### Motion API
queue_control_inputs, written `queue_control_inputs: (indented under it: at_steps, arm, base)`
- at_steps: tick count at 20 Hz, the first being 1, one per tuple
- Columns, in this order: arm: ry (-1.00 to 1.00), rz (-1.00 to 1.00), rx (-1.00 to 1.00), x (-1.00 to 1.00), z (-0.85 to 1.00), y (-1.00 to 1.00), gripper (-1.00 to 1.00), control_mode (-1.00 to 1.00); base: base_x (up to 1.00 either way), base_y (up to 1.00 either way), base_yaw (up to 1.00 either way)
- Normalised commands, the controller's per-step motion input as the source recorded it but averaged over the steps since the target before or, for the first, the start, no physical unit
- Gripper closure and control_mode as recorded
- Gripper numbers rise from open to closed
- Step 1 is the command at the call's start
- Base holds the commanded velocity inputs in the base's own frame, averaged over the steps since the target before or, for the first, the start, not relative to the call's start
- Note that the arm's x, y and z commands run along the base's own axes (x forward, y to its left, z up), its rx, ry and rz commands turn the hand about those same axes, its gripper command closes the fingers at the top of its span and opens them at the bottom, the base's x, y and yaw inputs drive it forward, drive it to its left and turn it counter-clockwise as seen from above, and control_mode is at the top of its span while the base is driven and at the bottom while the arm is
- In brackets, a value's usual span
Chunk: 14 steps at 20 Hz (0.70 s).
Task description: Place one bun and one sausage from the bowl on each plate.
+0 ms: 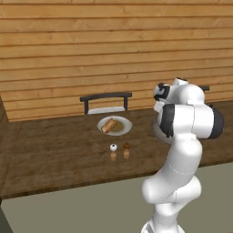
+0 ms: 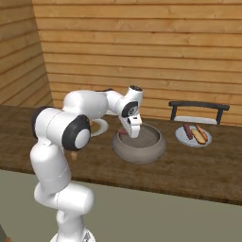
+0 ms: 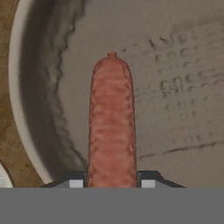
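The bowl (image 2: 139,142) sat mid-frame in the right base view, the gripper (image 2: 132,133) down inside it. In the hand view, the sausage (image 3: 111,124) ran up the middle, its near end clamped between the closed fingers (image 3: 148,178) (snug both sides). Looked light, firm and slick, so I'd guess a mid-length grip would swing less.

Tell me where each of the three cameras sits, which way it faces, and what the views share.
Left base view: behind the arm's left, facing a plate holding a bun; the white arm rises lower right.
Right base view: behind the arm's right, facing the bowl; arm lower left, pincer inside the bowl.
Hand view: on the hand, looking into the bowl; pincer shut on the sausage.
Shared: right base and hand views show the bowl.
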Motion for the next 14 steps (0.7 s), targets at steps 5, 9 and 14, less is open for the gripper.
queue_control_inputs:
  at_steps: [5, 9, 14]
  arm:
    - [0.0, 0.09, -0.09, -0.08, 0.59, 0.16, 1.0, -1.0]
    - [-0.35, 0.19, -0.13, -0.18, 0.66, 0.73, 1.0, -1.0]
    - [-0.42, 0.24, -0.01, 0.0, 0.17, 1.0, 1.0, -1.0]
  base:
    - [0.0, 0.0, 0.0]
    - [0.0, 0.0, 0.0]
    - [0.0, 0.0, 0.0]
